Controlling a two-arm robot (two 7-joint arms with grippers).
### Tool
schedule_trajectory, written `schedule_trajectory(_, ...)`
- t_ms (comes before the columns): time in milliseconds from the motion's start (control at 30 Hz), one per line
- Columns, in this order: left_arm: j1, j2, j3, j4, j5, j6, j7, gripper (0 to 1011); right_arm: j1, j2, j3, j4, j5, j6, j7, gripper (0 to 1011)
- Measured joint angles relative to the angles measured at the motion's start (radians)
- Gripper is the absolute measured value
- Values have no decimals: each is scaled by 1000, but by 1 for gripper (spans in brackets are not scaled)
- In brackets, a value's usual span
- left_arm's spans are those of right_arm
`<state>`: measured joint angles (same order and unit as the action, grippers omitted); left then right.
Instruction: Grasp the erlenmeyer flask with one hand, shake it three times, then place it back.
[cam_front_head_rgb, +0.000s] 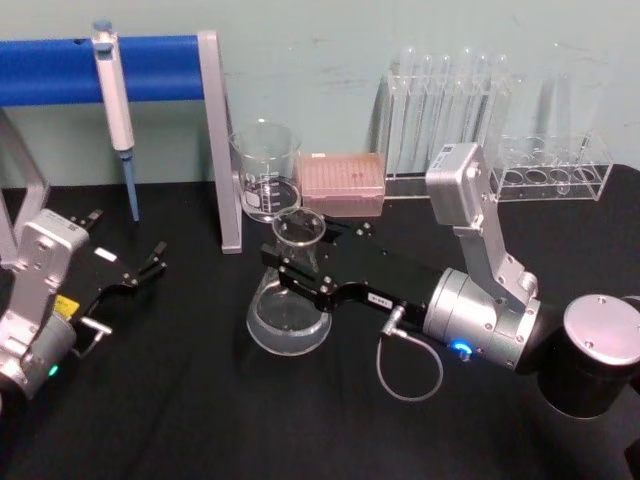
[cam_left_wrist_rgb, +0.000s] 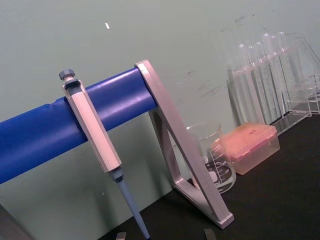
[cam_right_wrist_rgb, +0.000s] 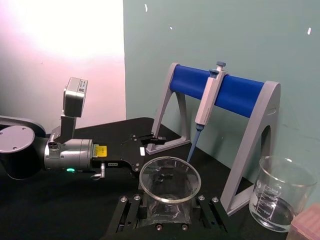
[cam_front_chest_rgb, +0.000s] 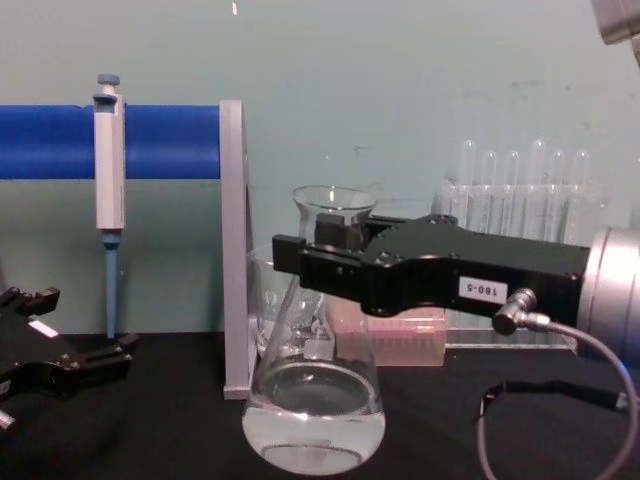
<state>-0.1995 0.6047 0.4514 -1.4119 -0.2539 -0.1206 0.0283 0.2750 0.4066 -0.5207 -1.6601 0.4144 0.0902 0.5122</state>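
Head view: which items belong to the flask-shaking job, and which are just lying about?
In the job:
erlenmeyer flask
right pincer, shut on the flask's neck

Lying about:
beaker
pipette, hung on the blue stand
pink tip box
test tubes
left pincer, open, parked at the left

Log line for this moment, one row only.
right gripper: clamped on flask neck | flask: upright | left gripper: open, parked at left
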Motion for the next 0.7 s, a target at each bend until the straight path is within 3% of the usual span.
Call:
schedule_trajectory(367,0,0,0,0,0,0,0,1001,10,6,-2,10,6,-8,-19,450)
schedule_trajectory(700,0,0,0,0,0,0,0,1001,10,9,32,28,-2,-17,-66,450)
